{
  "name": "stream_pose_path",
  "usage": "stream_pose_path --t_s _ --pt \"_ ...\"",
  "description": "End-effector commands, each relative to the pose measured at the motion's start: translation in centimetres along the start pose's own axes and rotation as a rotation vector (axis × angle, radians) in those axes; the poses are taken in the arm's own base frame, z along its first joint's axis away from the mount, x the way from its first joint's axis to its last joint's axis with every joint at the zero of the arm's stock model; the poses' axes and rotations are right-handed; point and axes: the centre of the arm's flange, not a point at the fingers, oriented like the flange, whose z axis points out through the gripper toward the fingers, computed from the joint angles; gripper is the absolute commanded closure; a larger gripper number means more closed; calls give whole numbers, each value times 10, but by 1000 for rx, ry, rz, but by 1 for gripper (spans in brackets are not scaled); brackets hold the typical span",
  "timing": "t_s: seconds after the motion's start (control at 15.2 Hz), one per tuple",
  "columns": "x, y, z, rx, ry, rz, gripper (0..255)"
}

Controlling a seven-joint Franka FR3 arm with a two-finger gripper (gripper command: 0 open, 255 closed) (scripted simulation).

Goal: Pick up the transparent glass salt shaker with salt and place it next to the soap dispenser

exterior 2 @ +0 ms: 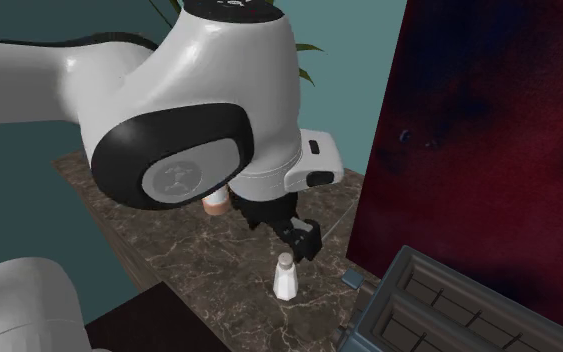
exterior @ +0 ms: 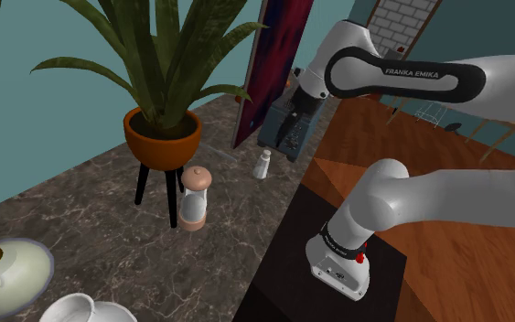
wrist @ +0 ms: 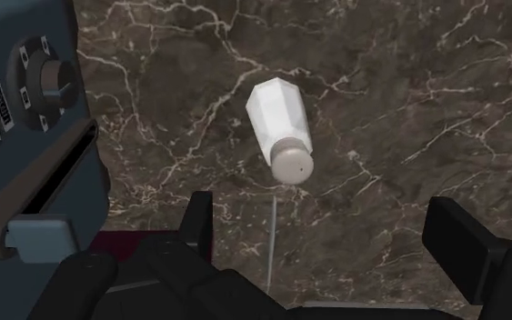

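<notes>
Task status: no grasp has been made. The salt shaker (wrist: pixel 279 132), drawn white with a pale cap, stands upright on the dark marble counter (wrist: pixel 408 82), near the blue appliance (wrist: pixel 26 136) with a knob. The gripper (wrist: pixel 328 232) hangs above the shaker with its jaws released and spread wide. Both fingers (wrist: pixel 199 223) are clear of the shaker, and nothing is held. In the wrist view the shaker sits ahead of the finger line and nearer one finger than the other, so the hand appears not to be centred over it. The soap dispenser (exterior: pixel 195 197), pale with a rounded top and a peach base, stands well apart from the shaker on the same counter, near the legs of the plant stand (exterior: pixel 171 192). Done so far: the hand is positioned above the shaker. Remaining, by judgement: centre the jaws on the shaker, descend, close, lift, carry it across the counter, and set it upright just beside the dispenser without knocking it.
</notes>
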Motion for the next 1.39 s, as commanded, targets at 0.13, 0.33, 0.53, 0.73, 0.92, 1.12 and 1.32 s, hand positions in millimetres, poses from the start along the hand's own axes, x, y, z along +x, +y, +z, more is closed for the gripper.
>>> stream_pose_path --t_s 0.13,0.33,0.53,0.73,0.92,1.12,1.32 --pt "-9 14 53 46 36 -25 0" --pt "-15 21 86 74 56 -40 0" --pt "-14 20 101 74 56 -40 0" --pt "-13 19 117 74 56 -40 0" --pt "-13 18 125 74 56 -40 0" --pt "-13 18 125 74 56 -40 0" --pt "-13 18 125 74 56 -40 0"
